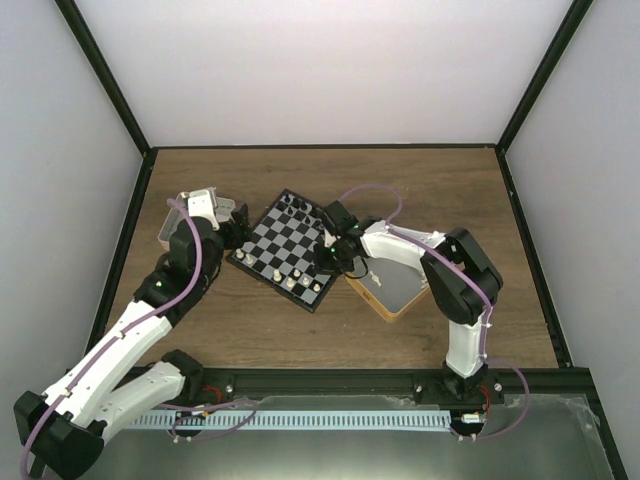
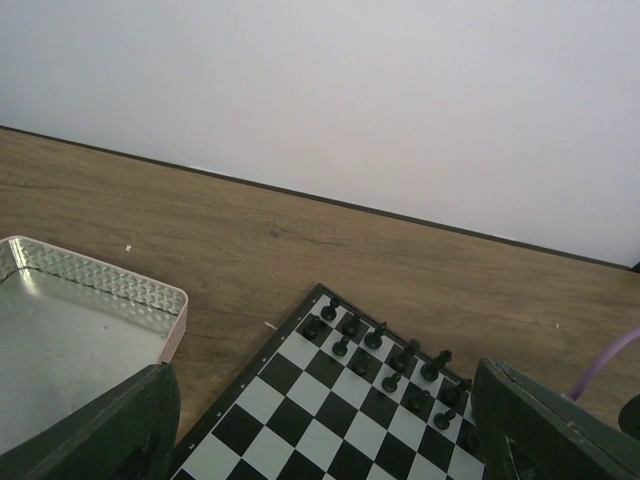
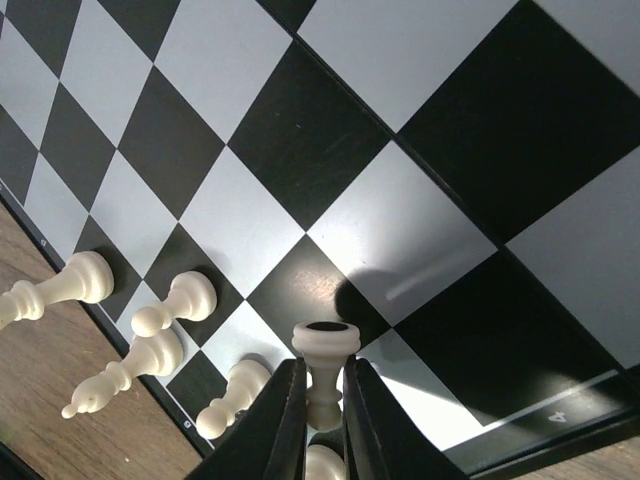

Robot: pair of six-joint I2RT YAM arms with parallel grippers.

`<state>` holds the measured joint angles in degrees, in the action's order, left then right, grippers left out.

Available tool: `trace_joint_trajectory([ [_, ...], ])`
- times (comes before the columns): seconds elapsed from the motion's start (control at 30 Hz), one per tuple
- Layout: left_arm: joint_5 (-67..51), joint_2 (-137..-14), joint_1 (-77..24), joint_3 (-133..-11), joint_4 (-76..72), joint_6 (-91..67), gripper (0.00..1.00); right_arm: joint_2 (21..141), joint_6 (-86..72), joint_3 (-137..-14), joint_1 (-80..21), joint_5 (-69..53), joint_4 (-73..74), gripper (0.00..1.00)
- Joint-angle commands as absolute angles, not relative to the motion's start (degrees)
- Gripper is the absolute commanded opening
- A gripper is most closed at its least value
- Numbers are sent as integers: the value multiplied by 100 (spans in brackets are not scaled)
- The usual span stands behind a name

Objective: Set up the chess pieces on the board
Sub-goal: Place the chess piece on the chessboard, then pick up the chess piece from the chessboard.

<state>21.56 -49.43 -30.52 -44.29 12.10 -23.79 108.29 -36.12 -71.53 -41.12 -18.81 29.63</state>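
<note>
1 white piece (image 3: 323,342) is pinched in the right claw (image 3: 323,385), low over the board (image 3: 400,220) near its rim.

The fingers (image 3: 275,425) close narrow on its stem, tipped over with its base pointing out from them. The job now, I reckon, is to turn it upright, centre the base in 1 square, and only then let go; any tilt left could topple it. Watch the neighbours: 4 more white pieces (image 3: 175,300) crowd the rim just beside it and another peeks out under the fingers. It's tight there, with open squares toward the middle. The left claw (image 2: 325,430) hangs spread wide, holding nothing, at the board's other side, where black pieces (image 2: 390,360) line the far edge and a metal tray (image 2: 120,285) sits near the corner. Bare wood (image 2: 300,240) beyond gives it room to back off.
</note>
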Motion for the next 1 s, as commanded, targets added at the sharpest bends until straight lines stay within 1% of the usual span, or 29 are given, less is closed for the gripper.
trace_joint_trajectory([
  [0.0, 2135, -4939, -3023, -4383, 1065, -2382, 82, 10846, -3516, -7383, -4166, -1789, 3039, 14],
  [0.17, 2130, -4939, -3023, -4374, 1074, -2381, 82, 10762, -3535, -7370, -4166, -1794, 2930, 18],
  [0.43, 2130, -4929, -3023, -4377, 1081, -2382, 82, 10727, -3515, -7305, -4172, -1712, 2843, 19],
  [0.7, 2115, -4938, -3023, -4368, 1072, -2390, 82, 10843, -3121, -7434, -4438, -928, 3107, 25],
  [0.97, 2118, -4921, -3023, -4368, 1081, -2391, 82, 11109, -3088, -7797, -4577, -270, 3506, 25],
])
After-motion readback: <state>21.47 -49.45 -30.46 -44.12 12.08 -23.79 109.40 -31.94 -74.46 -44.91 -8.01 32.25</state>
